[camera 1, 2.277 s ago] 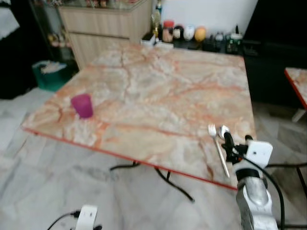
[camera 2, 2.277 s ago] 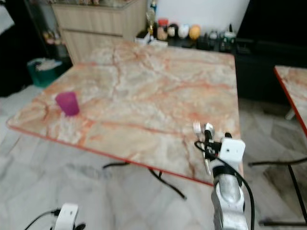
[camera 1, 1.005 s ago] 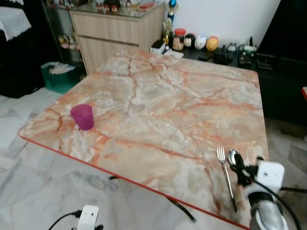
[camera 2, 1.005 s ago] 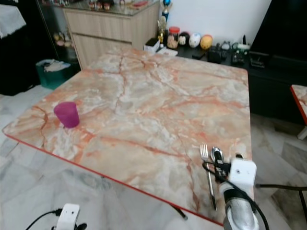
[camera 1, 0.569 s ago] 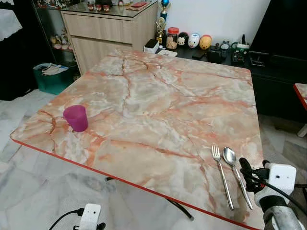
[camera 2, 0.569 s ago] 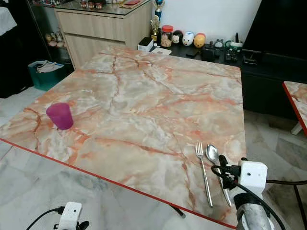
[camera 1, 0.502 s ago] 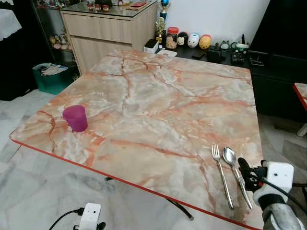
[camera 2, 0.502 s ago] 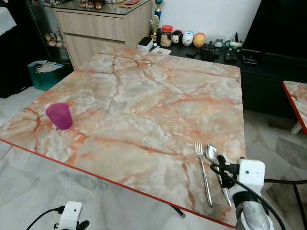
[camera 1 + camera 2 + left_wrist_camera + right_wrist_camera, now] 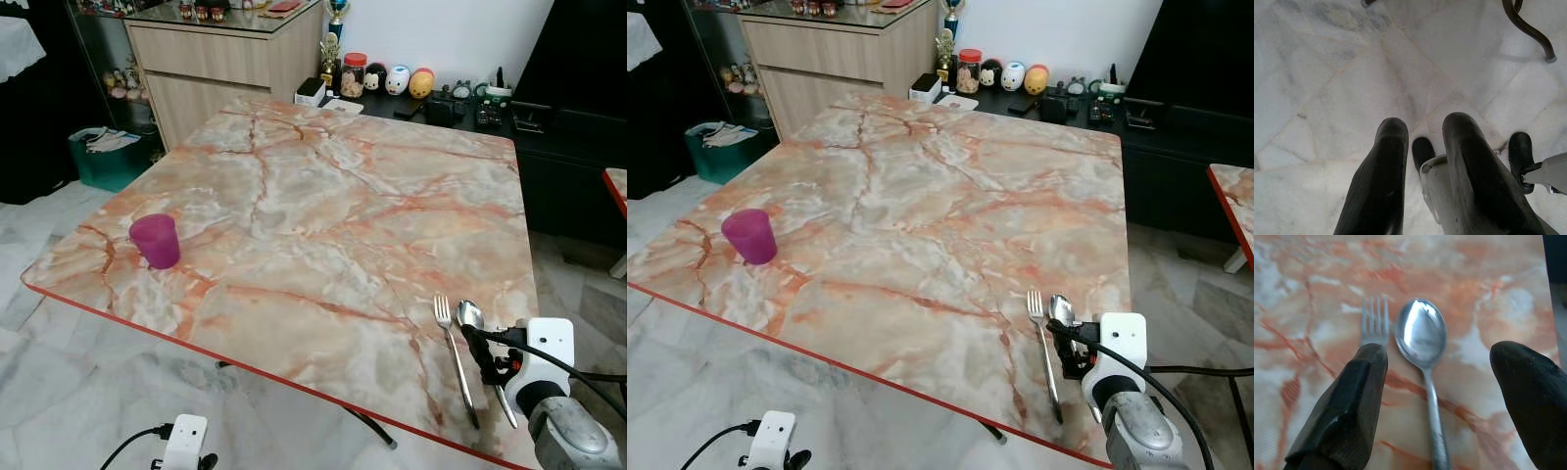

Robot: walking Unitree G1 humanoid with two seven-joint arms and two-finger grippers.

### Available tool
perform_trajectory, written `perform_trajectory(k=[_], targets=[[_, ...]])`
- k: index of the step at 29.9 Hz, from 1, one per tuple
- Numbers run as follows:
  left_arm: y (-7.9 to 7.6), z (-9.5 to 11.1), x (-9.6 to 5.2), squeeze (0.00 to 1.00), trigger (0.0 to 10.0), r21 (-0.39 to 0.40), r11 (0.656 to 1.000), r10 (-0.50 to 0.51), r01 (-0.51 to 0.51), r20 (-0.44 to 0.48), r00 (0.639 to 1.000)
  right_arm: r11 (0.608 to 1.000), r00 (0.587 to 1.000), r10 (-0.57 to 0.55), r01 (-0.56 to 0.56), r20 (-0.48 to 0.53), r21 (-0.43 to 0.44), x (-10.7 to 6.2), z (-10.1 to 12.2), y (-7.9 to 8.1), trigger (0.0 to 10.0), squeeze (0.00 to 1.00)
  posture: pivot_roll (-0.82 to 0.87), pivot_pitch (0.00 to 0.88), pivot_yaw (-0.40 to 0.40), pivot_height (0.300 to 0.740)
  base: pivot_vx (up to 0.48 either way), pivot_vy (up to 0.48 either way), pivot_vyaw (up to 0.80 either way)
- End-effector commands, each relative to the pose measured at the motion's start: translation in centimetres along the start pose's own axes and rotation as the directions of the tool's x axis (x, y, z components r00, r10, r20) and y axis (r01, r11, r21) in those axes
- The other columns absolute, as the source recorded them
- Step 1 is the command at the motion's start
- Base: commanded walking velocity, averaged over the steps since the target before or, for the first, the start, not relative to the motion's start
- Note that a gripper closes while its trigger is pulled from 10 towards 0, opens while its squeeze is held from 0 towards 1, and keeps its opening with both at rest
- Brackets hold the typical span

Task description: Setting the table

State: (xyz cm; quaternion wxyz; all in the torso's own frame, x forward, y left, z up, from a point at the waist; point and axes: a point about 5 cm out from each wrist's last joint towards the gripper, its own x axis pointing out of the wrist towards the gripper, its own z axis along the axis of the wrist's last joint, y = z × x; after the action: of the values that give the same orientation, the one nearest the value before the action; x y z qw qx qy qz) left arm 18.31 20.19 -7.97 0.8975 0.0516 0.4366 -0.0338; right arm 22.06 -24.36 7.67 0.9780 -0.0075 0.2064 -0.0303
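While cutlery lies paired: fork [image 9: 1374,319] beside spoon [image 9: 1421,335], a place setting.
Right gripper [image 9: 1442,396]: fingers spread, straddling spoon handle.
Left gripper [image 9: 1425,161]: idle, slightly parted.

The table [image 9: 323,196] is orange-and-white marble patterned with a red edge. On it stand a magenta cup [image 9: 156,241] and a silver fork [image 9: 453,352] and spoon [image 9: 1422,352]; the floor [image 9: 1327,73] beneath is grey-veined white marble
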Motion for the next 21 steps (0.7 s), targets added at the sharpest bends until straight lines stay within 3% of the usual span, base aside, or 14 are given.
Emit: perform_trajectory(k=[1,2,8,9,20,21], targets=[[-0.01,-0.58,-0.11,0.0,10.0,0.01,1.0,-0.007,0.007,-0.027,1.0,1.0,1.0,-0.007,0.007,-0.028,0.013,0.03,-0.14,-0.55,3.9,0.0,-0.01,0.0,-0.016,0.74,0.0,0.0,0.0],[-0.02,-0.58,-0.11,0.0,10.0,0.011,1.0,-0.007,0.007,-0.027,1.0,1.0,0.999,-0.014,0.015,-0.03,0.023,0.01,-0.12,-0.69,0.0,0.0,-0.01,0.0,-0.016,0.74,0.0,0.0,0.0],[0.02,-0.53,-0.1,0.0,10.0,0.015,1.0,-0.008,0.009,-0.027,1.0,0.998,0.999,-0.02,0.022,-0.044,0.053,0.06,0.09,-0.82,0.0,0.0,-0.01,0.0,-0.014,0.74,0.0,0.0,0.0],[0.04,-0.51,-0.09,0.0,10.0,0.015,1.0,-0.008,0.008,-0.027,1.0,0.998,0.998,-0.017,0.02,-0.053,0.052,0.09,0.07,-0.79,10.0,0.0,-0.01,0.0,-0.013,0.74,0.0,0.0,0.0],[-0.1,-0.5,-0.05,0.0,10.0,0.017,1.0,-0.013,0.013,-0.035,0.999,0.998,0.995,-0.005,0.012,-0.104,0.064,0.37,-0.44,-0.65,10.0,0.0,-0.01,0.0,-0.013,0.74,0.0,0.0,0.0],[-0.17,-0.52,-0.05,0.0,10.0,0.019,1.0,-0.016,0.016,-0.036,0.999,0.997,0.996,0.0,0.008,-0.093,0.08,0.42,-0.31,-0.59,0.0,0.0,-0.01,0.0,-0.015,0.74,0.0,0.0,0.0]])
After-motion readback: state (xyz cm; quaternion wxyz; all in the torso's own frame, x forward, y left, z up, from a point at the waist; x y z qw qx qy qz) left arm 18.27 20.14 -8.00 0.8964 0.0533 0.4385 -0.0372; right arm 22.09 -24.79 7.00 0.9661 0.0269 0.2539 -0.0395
